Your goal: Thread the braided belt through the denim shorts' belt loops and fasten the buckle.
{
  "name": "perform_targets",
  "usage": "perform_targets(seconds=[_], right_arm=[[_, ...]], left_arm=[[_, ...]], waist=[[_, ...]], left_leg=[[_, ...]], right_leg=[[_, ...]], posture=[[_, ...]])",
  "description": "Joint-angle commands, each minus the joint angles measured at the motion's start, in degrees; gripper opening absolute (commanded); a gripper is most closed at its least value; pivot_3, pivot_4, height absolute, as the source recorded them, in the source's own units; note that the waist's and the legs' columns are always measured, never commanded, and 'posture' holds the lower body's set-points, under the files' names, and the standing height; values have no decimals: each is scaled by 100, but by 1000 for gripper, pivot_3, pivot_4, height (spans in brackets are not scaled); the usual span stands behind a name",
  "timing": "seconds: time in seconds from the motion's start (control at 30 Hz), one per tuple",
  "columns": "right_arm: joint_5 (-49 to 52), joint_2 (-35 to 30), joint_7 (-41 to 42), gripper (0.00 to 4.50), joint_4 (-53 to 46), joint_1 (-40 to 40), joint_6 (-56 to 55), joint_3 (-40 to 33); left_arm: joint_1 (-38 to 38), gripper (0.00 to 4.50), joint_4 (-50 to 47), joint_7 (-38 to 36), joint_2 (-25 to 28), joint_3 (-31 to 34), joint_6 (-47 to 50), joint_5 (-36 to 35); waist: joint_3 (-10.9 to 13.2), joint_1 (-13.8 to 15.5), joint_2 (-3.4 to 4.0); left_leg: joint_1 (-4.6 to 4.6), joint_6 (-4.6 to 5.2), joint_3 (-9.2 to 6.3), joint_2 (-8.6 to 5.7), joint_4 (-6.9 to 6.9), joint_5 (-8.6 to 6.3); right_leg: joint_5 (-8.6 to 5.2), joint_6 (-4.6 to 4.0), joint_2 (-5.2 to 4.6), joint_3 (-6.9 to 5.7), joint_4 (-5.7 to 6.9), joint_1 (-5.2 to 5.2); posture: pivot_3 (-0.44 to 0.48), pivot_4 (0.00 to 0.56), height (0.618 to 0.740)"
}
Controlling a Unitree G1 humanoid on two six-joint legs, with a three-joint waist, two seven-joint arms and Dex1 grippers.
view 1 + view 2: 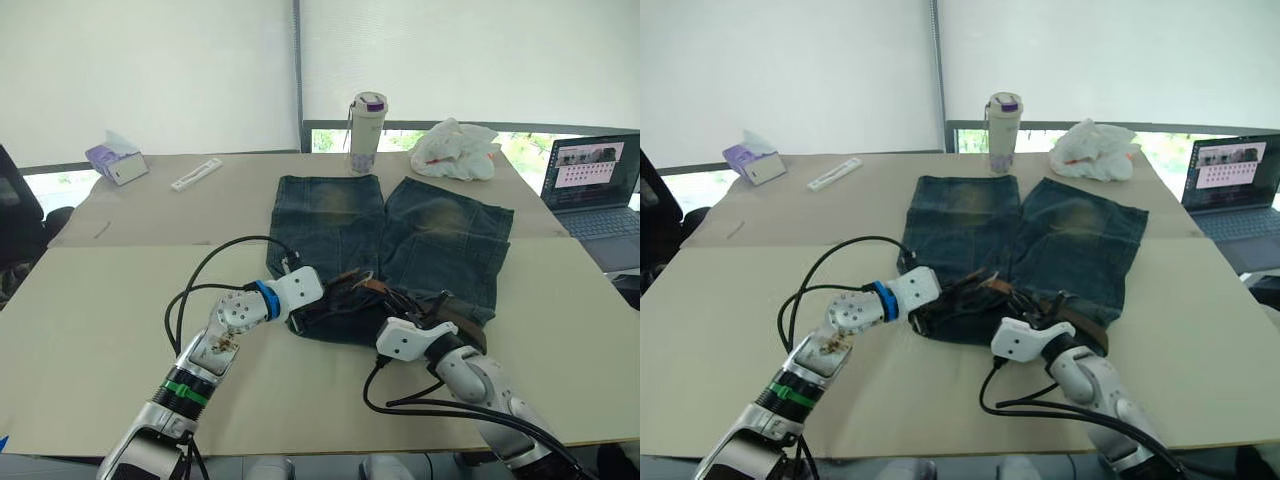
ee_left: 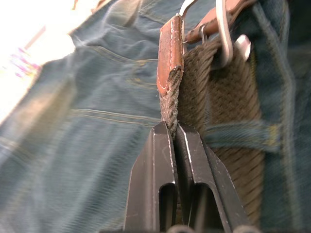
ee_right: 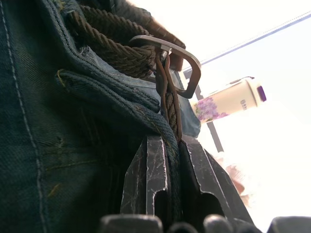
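Nearest the robot, both arms reach in over the pale tabletop (image 1: 90,330) with elbows bent, converging on the waistband of the dark blue denim shorts (image 1: 440,240) with faded yellowish patches. The right gripper (image 3: 169,145) has its two black fingers pressed together on the woven olive-brown braided belt (image 2: 194,87), just below the small rectangular silver metal buckle (image 3: 187,63). The left gripper (image 2: 174,128) is likewise clamped tight on the belt's other end, pinching the braid just under its brown leather tip. A blue belt loop (image 2: 243,136) crosses the strap beside it, so the belt seems already threaded, at least partly.

The step in hand looks like the fastening: the leather tip stands close to the buckle frame. Next the left arm would need to steer that tip through the frame while the right holds the buckle steady.

Farther off, the shorts' legs point toward a white flowered bottle (image 1: 367,118)
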Motion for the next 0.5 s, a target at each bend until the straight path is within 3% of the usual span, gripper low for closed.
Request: perform_targets(seconds=[0.03,0.3,0.5], right_arm=[[-139,-10,-186,166,-104,-50,-175,-222],[-624,-24,-281,166,-20,-50,-329,-69],[-887,48,-402,166,-18,-58,-326,-81]], left_arm=[[-119,0,40,303,118,-126,-574,487],[-247,0,125,783,261,-278,-1251,1285],[-501,0,152,744,465,-465,-1592,1771]], waist=[[0,2,0],[0,1,0],[0,-6,0]], left_leg=[[0,0,0,0,0,0],[1,0,7,0,0,0],[1,0,15,0,0,0]], right_leg=[[0,0,0,0,0,0],[0,0,1,0,2,-1],[0,0,2,-1,3,-1]], posture=[[0,150,740],[0,150,740],[0,150,740]])
